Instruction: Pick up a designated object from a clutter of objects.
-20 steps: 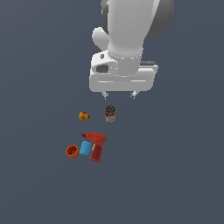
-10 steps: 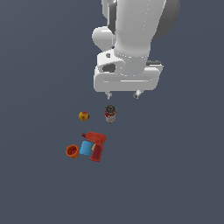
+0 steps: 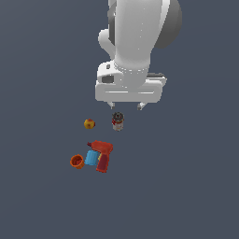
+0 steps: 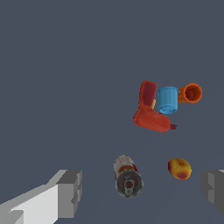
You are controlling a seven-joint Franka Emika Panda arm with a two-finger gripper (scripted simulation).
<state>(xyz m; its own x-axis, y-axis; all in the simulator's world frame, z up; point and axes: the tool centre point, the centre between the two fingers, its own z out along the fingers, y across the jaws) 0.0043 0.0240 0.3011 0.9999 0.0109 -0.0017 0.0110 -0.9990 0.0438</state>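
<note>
The designated object is a small yellow-orange ball with red patches; it lies alone on the grey floor and also shows in the wrist view. A dark-topped can stands just to its right in the exterior view and shows in the wrist view. My gripper hangs high above the floor, over the can, open and empty. Its fingers frame the can and the ball in the wrist view.
A red power drill, a blue block and an orange cup lie bunched together nearer the camera than the ball. They also show in the wrist view: drill, block, cup.
My arm and gripper have moved a little to the exterior view's left and slightly down. The objects have not moved.
</note>
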